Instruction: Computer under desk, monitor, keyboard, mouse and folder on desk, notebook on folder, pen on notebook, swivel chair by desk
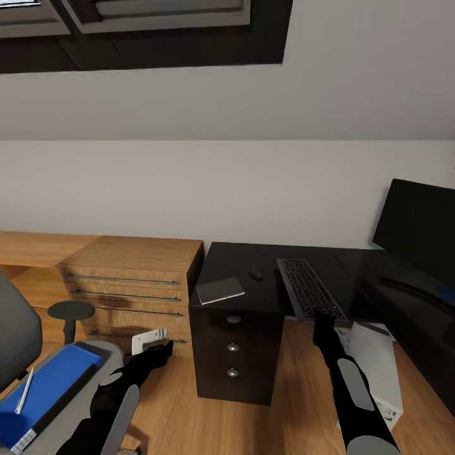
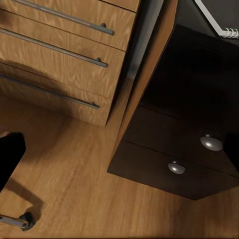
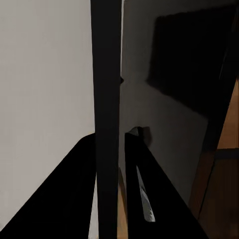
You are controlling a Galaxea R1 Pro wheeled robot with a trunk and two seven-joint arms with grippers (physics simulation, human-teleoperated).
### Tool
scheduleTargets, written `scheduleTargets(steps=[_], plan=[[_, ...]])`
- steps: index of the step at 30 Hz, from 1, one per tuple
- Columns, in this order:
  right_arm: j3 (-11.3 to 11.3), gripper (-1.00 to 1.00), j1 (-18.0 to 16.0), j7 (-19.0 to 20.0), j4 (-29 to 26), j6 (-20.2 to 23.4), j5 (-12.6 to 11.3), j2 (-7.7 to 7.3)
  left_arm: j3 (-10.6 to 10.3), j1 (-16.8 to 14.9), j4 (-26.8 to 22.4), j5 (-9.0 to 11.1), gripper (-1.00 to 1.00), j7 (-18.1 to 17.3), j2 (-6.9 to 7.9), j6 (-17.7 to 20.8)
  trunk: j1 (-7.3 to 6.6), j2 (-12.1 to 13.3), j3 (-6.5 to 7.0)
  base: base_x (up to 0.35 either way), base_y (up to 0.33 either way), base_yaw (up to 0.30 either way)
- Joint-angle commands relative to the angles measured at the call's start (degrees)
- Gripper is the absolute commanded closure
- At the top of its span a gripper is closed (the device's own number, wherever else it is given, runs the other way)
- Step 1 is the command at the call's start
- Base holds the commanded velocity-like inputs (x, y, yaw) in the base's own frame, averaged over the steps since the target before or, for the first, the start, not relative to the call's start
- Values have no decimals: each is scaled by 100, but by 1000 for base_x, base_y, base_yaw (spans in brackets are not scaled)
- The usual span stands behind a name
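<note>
The right hand [image 1: 323,318] is clamped on the slim silver-grey, dark-keyed keyboard [image 1: 309,287] on the glossy black desk [image 1: 253,294].

The glossy black desk [image 1: 253,297] stood against the wall, its drawer unit with round silver knobs facing out; on its top lay the thin grey notebook [image 1: 220,290] above the drawers, the small black mouse [image 1: 256,275] just beyond it, the slim keyboard [image 1: 309,288] overhanging the desk's front edge, and the wide black monitor [image 1: 417,224] at the far end. The light grey computer [image 1: 378,373] sat on the floor under the desk. Well apart from the desk, the grey swivel chair [image 1: 16,328] held the flat blue folder [image 1: 47,387] on its seat, with the thin white pen [image 1: 25,390] lying on the folder.
</note>
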Motion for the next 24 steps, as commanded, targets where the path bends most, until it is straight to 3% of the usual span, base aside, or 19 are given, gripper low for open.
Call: scheduleTargets(steps=[1, 19, 24], plan=[[-28, 100, -6, 31, 0, 51, -78, 7, -6, -3, -7, 59, -100, 55, 1, 18, -2, -3, -6, -71, 0, 0], [-25, 100, -6, -134, 1, -21, -100, 9, -6, -2, -7, 62, -100, 54, 1, 17, -2, -3, -6, 34, -32, 0], [-19, 100, -6, -178, 4, -395, -99, 11, -6, -5, -7, 58, -100, 53, 1, 16, -2, -3, -6, 5, -4, 0]])
